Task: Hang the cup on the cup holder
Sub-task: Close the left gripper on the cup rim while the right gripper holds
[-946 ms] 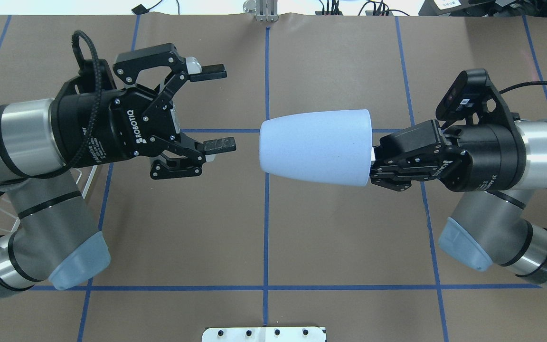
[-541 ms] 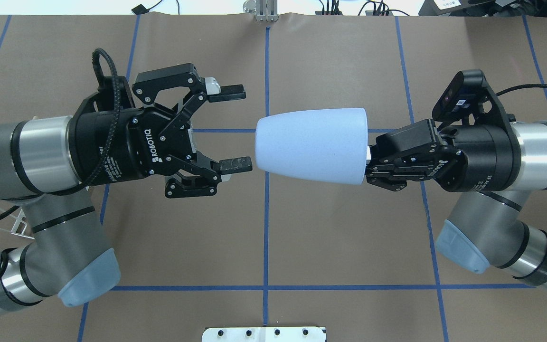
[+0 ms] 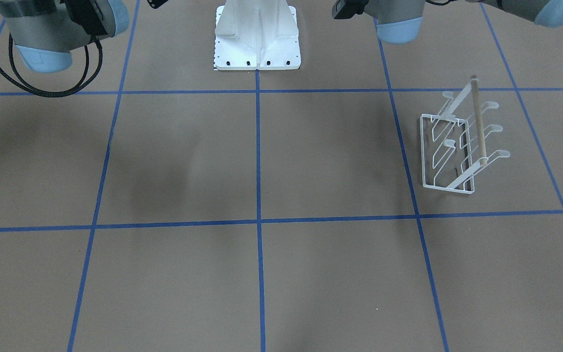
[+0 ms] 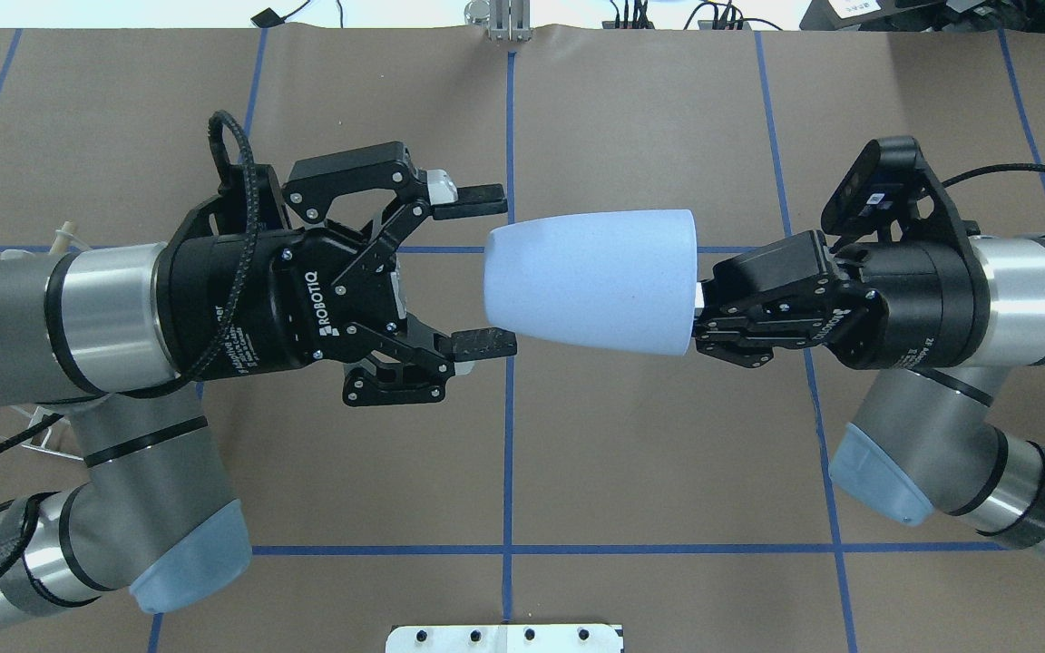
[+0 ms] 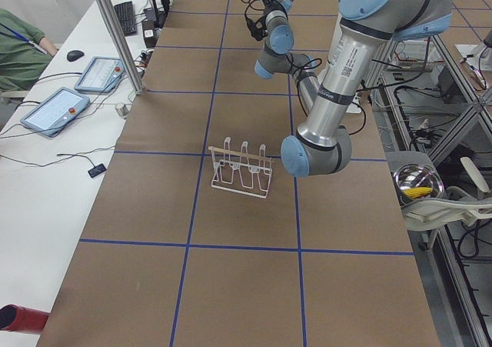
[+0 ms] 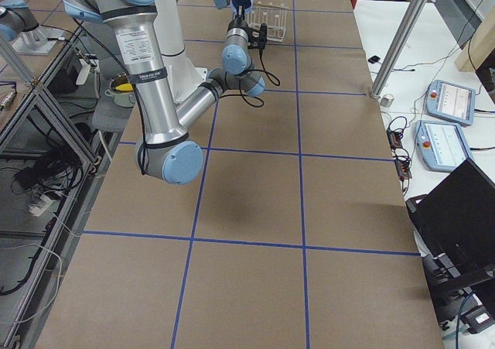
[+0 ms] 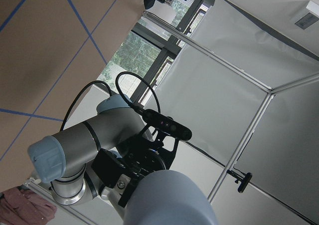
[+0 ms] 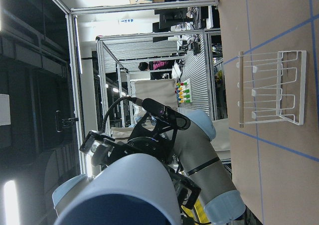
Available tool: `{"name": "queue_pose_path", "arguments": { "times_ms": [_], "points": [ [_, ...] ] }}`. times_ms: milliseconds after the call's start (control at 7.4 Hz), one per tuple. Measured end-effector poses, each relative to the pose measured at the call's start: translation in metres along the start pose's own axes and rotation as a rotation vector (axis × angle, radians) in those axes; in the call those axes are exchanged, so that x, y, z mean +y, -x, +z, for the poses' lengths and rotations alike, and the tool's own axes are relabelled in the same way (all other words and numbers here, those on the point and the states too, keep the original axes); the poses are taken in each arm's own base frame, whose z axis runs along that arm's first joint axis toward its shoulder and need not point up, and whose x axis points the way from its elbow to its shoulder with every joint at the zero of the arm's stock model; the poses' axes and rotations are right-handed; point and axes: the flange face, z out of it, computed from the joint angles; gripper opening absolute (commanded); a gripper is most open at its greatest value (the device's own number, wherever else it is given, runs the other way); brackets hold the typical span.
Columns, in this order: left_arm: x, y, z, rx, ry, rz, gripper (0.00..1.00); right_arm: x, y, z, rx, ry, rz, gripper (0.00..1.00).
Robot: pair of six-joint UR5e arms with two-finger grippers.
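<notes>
Right gripper: fingers clenched on wide rim of cup. You see cup held level in air over middle of tabletop, narrow end toward left arm.

Left gripper: fingers released, spread wide, tips bracketing cup's narrow end. No contact you can confirm from overhead.

Cup holder stands upright on tabletop toward robot's left edge, well apart from cup, wooden rod on top.

In both your wrist views, cup fills lower frame.
</notes>
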Motion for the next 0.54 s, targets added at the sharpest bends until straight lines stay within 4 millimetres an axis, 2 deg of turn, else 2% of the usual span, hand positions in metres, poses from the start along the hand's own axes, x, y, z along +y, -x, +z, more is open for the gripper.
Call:
{"name": "queue_pose_path", "arguments": {
  "times_ms": [541],
  "points": [
    [0.0048,0.0043,0.0058,0.009,0.004,-0.007,0.97,0.0019,-0.0013,0.0014,0.001,0.005,0.003,0.00]
  ]
}}
